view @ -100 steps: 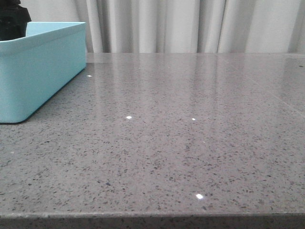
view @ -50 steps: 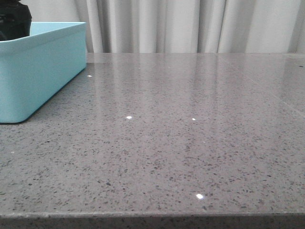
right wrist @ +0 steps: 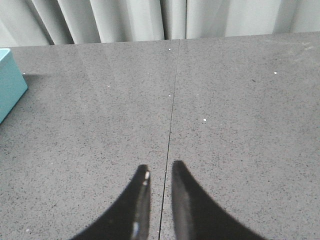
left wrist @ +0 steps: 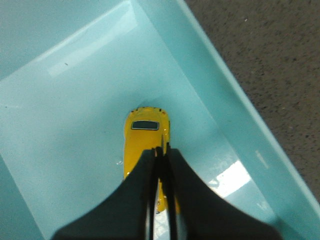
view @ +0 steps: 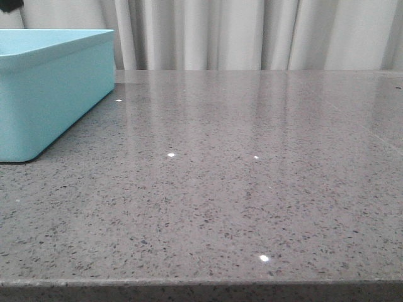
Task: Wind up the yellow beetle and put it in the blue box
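Yellow against turquoise: the beetle (left wrist: 145, 137) lies on the floor of the box (left wrist: 75, 125), centre of the left wrist frame, its dark window turned toward the upper part of the picture. Your left hand (left wrist: 161, 152) hangs directly above it, fingers (left wrist: 137, 187) pressed together with only a thin slit between them and nothing held. The lower half of the car is hidden behind those fingers, so whether it touches them cannot be told, but it appears to rest free on the box floor.

The step in hand looks like the retreat after storing. To do it well, lift straight up along the line of the fingers, keep them as they are until they pass the rim, and stay away from the wall that runs diagonally through the right of the frame. Do not sweep sideways over the car; a nudge could roll it.

In the right wrist frame your right hand (right wrist: 159, 172) hovers over bare grey tabletop (right wrist: 225, 125), fingers slightly parted and holding nothing, with a corner of the box at the left edge. In the front frame the box fills the upper left, and a sliver of dark arm shows at the top left corner.

Count: one beetle, one box, two hands, one tabletop, one pale curtain (view: 252, 31) behind.
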`<state>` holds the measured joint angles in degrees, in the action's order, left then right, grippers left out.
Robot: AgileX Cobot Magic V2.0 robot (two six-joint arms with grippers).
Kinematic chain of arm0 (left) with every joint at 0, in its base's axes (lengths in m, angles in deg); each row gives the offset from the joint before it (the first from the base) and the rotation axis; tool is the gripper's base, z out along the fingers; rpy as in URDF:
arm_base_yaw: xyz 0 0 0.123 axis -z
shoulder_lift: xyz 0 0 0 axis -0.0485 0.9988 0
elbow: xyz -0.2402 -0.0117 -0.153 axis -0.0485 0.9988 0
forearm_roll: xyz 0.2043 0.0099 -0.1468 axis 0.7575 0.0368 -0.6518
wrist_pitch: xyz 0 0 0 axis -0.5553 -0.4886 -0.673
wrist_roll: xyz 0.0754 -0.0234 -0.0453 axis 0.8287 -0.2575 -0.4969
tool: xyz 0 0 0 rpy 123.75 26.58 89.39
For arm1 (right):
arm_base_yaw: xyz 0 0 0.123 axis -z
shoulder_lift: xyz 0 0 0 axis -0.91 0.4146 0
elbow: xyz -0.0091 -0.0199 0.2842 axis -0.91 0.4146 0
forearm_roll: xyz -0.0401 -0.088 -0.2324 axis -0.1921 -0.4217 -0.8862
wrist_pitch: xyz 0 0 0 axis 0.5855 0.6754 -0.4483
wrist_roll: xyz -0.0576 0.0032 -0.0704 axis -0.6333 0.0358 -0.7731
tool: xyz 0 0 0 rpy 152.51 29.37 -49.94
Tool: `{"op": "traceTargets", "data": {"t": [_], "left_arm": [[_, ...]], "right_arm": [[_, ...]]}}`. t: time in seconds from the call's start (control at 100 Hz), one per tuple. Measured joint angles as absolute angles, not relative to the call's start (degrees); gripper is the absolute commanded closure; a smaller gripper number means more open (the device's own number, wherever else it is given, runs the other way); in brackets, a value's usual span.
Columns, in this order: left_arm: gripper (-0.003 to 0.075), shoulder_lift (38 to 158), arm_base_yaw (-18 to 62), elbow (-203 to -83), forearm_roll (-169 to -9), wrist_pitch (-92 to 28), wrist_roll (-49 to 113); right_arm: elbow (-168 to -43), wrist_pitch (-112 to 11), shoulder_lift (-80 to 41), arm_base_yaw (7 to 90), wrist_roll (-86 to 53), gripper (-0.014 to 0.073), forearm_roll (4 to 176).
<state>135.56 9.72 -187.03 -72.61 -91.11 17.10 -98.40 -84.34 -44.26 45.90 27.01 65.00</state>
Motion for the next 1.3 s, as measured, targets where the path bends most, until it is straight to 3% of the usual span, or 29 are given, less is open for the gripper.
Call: {"op": "traceTargets", "data": {"t": [0.14, 0.3, 0.92, 1.3], "left_arm": [[0.0739, 131.15, 9.72, -185.42, -74.06, -91.12, 16.03], [0.0739, 124.9, 9.72, -179.12, -75.3, -90.59, 15.69], [0.0739, 89.62, 9.72, -132.84, -80.6, -63.55, 15.61], [0.0739, 64.43, 9.72, -113.75, -84.08, -60.64, 15.61]], "right_arm": [[-98.26, -84.34, -44.26, 45.9, 26.72, 0.066, 62.83], [-96.66, -83.83, -45.3, 45.9, 26.63, 0.0661, 61.48], [-80.28, -75.43, -60.2, 45.9, 26.47, 0.0661, 60.68], [-73.11, -72.69, -68.89, 45.9, 26.47, 0.0661, 60.68]]}}
